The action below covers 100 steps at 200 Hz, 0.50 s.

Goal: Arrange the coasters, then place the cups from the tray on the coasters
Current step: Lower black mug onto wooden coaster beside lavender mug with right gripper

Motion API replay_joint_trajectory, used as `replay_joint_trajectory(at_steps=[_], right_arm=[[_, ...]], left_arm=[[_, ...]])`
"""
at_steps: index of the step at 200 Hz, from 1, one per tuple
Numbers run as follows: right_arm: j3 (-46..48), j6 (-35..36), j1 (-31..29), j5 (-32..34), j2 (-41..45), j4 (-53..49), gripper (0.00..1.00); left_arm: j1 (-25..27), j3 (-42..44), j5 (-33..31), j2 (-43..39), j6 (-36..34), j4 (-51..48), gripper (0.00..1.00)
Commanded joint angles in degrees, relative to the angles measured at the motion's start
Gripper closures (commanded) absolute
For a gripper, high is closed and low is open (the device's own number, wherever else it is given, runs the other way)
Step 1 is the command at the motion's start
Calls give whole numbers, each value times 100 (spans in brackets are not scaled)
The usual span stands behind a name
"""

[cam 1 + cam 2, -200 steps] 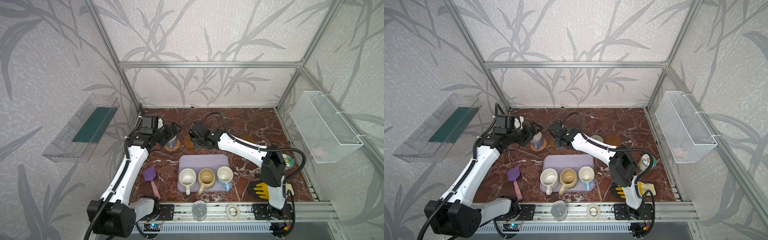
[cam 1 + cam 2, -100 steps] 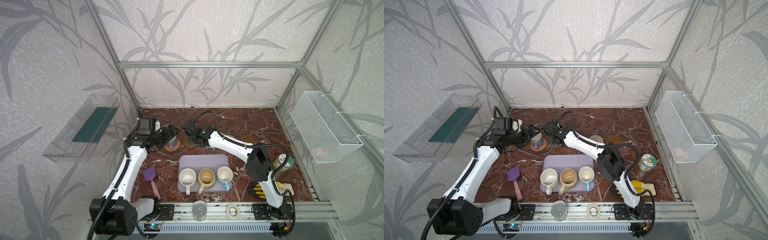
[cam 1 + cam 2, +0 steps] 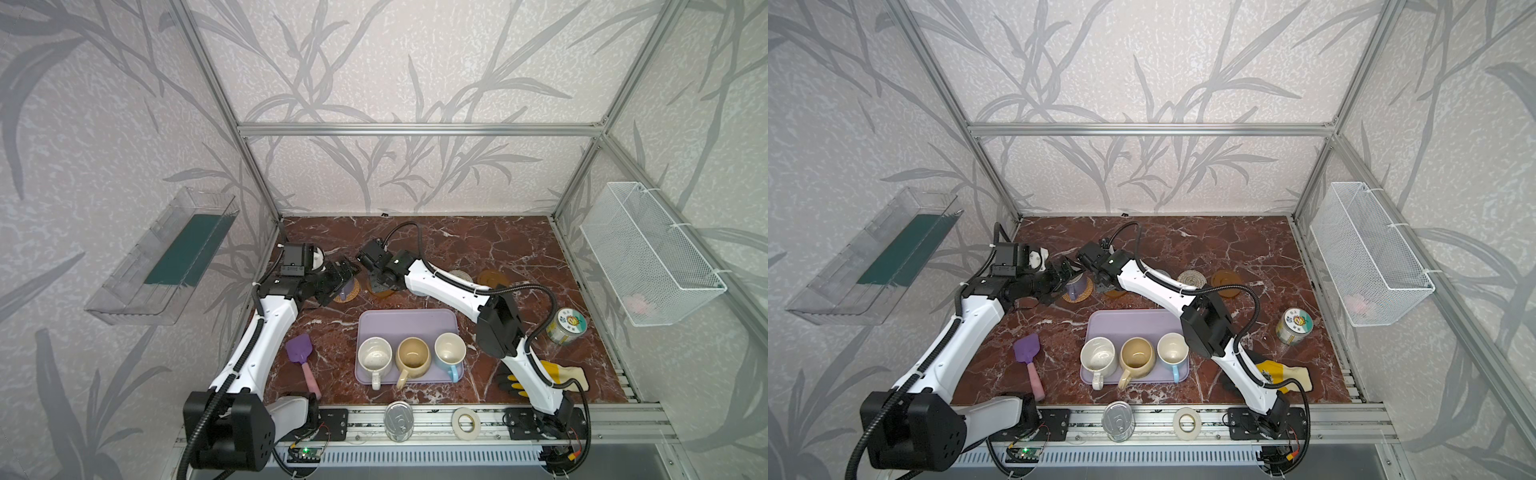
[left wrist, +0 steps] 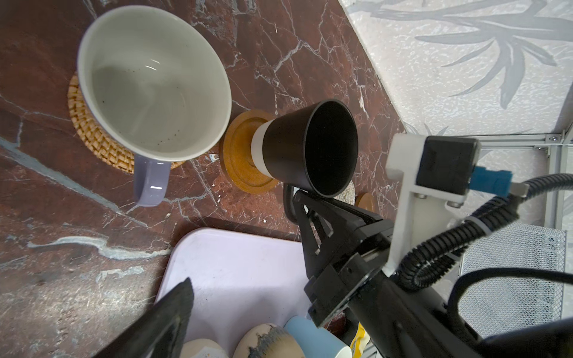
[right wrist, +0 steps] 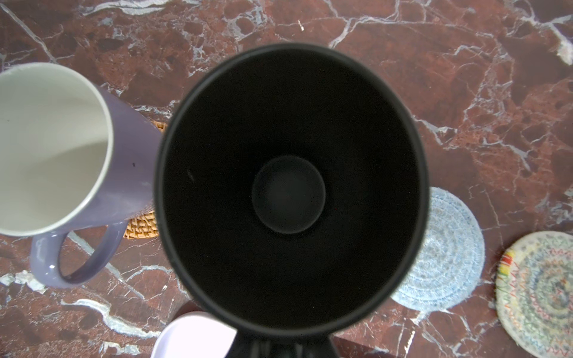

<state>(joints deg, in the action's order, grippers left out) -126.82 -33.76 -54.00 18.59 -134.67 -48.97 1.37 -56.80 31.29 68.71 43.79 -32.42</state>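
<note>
Red-brown marble tabletop [image 3: 498, 249] fills the enclosure floor; the matte black cup [image 4: 307, 145], tapered with a pale band at its foot, apparently sits on a brown wooden coaster [image 4: 238, 164]; the right gripper [image 4: 294, 201] is clamped on its handle; the left gripper [image 3: 343, 274] gapes wide beside the lavender cup [image 4: 155, 80], which stands on the rattan coaster [image 4: 90, 136].

Blurred rim of black cup [image 5: 288, 192]
</note>
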Motion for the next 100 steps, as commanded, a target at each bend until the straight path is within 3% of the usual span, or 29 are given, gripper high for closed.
replay_joint_trajectory(at_steps=[1,100], right_arm=[[-273,-208,-23,151,-6,19,100],[-252,-234,-58,-88,-213,-40,100]], left_arm=[[-40,77,33,-15,70,92,5],[-34,212,4,-64,15,138,5]])
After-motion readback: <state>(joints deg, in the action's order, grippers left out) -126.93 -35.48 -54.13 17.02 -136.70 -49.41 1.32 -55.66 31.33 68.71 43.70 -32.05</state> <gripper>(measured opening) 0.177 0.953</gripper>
